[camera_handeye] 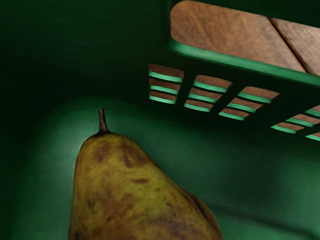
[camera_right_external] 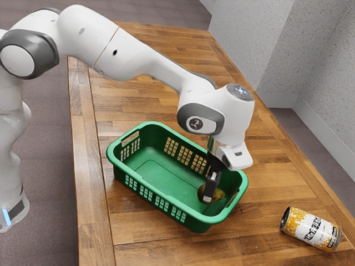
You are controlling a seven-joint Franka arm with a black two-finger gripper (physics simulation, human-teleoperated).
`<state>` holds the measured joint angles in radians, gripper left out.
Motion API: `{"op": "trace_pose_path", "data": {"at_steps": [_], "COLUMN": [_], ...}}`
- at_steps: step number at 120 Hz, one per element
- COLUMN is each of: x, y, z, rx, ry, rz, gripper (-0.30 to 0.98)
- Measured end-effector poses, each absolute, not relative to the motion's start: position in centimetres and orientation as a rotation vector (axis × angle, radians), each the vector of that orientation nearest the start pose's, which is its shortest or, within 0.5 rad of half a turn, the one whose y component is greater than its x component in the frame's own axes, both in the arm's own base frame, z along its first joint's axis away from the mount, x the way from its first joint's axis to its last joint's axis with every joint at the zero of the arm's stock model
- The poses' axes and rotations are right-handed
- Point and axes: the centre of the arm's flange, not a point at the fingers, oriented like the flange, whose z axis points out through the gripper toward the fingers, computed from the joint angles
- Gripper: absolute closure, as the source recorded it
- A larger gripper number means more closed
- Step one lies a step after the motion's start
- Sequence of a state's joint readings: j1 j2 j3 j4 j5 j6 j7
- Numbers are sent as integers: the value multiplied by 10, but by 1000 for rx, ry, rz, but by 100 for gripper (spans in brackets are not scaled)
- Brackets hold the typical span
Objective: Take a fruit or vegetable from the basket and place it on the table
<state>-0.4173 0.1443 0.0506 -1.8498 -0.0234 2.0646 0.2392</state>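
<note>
At the grasp step — down in the basket (camera_right_external: pixel 161 174), with the tool (camera_right_external: pixel 211 195) at the pear (camera_handeye: pixel 135 190). Can't tell from here whether spread or pinching. Needs a firm grip next — then a lift out to the surface (camera_right_external: pixel 269 185).

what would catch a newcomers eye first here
Probably the bright green basket on the wooden table, with the white arm reaching down into its end. Next, the mottled yellow-brown pear inside it, then the yellow-and-white can lying on its side beyond that end.
</note>
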Motion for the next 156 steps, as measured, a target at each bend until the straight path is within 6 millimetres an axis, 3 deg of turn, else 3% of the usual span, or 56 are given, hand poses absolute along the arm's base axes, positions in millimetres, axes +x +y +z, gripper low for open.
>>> {"op": "trace_pose_path", "data": {"at_steps": [8, 19, 32, 55, 64, 113, 133, 145, 156], "x": [566, 566, 566, 566, 565, 551, 554, 557, 556], "y": [-217, -218, -219, -222, -224, -221, -217, -218, -220], "z": [449, 444, 442, 444, 446, 428, 424, 419, 434], "rx": [-3021, -3028, -3036, -3036, -3031, -3060, -3068, -3066, -3063], "ry": [922, 920, 924, 942, 951, 931, 912, 905, 909], "rz": [-108, -98, -101, -115, -120, -82, -89, -83, -119], "gripper": [-2, -22, -28, -18, 0, 0, 26, 32, 33]}}
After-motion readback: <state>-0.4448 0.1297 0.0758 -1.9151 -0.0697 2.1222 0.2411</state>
